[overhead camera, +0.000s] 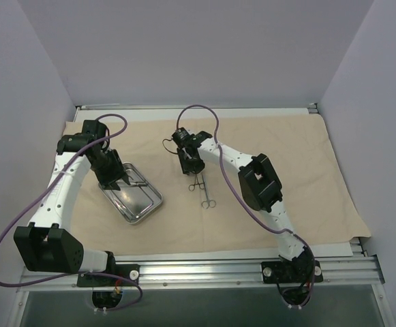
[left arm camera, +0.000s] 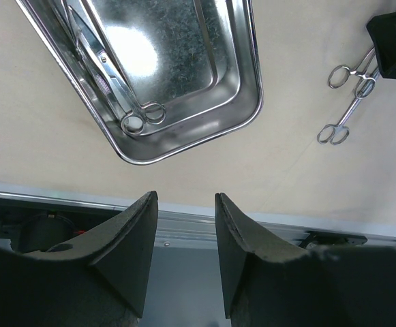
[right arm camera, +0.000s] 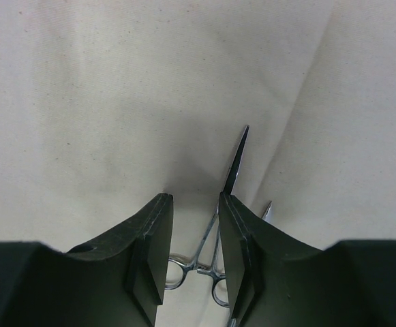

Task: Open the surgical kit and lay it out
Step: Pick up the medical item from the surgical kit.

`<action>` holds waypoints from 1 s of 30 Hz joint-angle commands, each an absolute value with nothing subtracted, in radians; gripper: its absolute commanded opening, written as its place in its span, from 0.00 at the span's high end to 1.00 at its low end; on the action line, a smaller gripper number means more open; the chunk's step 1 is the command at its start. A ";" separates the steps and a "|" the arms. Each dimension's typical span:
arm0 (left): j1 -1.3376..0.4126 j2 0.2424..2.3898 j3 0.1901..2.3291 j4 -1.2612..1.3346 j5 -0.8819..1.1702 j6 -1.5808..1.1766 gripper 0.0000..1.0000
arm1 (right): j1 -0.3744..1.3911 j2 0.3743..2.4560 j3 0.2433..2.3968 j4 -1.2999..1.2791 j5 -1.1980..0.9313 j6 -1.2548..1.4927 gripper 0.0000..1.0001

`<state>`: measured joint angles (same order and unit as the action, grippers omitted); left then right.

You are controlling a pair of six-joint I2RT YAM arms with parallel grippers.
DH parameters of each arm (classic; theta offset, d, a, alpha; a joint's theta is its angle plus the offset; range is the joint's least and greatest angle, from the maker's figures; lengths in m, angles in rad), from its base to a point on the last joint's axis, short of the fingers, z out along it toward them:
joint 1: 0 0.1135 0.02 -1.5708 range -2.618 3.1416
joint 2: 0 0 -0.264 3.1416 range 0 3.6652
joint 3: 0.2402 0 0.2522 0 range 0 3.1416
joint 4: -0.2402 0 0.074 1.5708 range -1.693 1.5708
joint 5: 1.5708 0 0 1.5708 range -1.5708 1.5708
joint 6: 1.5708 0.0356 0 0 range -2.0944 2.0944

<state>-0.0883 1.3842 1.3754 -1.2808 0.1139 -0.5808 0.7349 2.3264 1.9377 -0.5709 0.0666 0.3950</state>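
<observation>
The beige cloth wrap (overhead camera: pixel 286 157) lies spread flat over the table. The steel tray (overhead camera: pixel 143 201) sits on its left part and still holds several slim instruments (left arm camera: pixel 143 117), ring handles toward the near rim (left arm camera: pixel 242 112). Two ring-handled forceps (overhead camera: pixel 205 192) lie on the cloth right of the tray and also show in the left wrist view (left arm camera: pixel 347 95). My left gripper (overhead camera: pixel 116 181) hovers over the tray's far end, open and empty (left arm camera: pixel 184 201). My right gripper (overhead camera: pixel 192 169) is open (right arm camera: pixel 194 199) just above one forceps (right arm camera: pixel 201 262), whose tip (right arm camera: pixel 240 150) pokes out past the right finger.
An aluminium rail (overhead camera: pixel 204 262) runs along the near table edge, past the cloth's hem. Grey walls close in the left, back and right sides. A soft crease (right arm camera: pixel 307 88) runs through the cloth ahead of the right gripper. A second instrument's tip (right arm camera: pixel 267 210) lies beside the right finger.
</observation>
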 commanded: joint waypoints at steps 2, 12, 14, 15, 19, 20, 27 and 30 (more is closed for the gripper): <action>-0.080 1.362 1.381 -1.258 0.124 -0.564 0.52 | 0.736 2.218 1.933 -0.601 0.135 0.393 0.66; -0.080 1.367 1.373 -1.255 0.127 -0.563 0.52 | 0.713 2.229 1.896 -0.592 0.123 0.410 0.67; -0.080 1.368 1.376 -1.256 0.127 -0.563 0.52 | 0.712 2.246 1.891 -0.586 0.121 0.403 0.67; -0.080 1.368 1.377 -1.256 0.127 -0.561 0.52 | 0.710 2.252 1.891 -0.583 0.118 0.403 0.67; -0.080 1.370 1.381 -1.258 0.124 -0.561 0.52 | 0.707 2.278 1.891 -0.571 0.094 0.405 0.67; -0.080 1.370 1.381 -1.261 0.123 -0.560 0.52 | 0.706 2.289 1.893 -0.571 0.087 0.406 0.67; -0.078 1.368 1.378 -1.259 0.123 -0.558 0.52 | 0.704 2.318 1.855 -0.552 0.037 0.417 0.72; -0.077 1.371 1.378 -1.258 0.123 -0.558 0.52 | 0.704 2.315 1.810 -0.543 0.032 0.426 0.73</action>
<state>-0.0841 1.3842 1.3746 -1.2789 0.1146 -0.5709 0.7074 2.3047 1.8606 -0.5133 0.0494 0.4026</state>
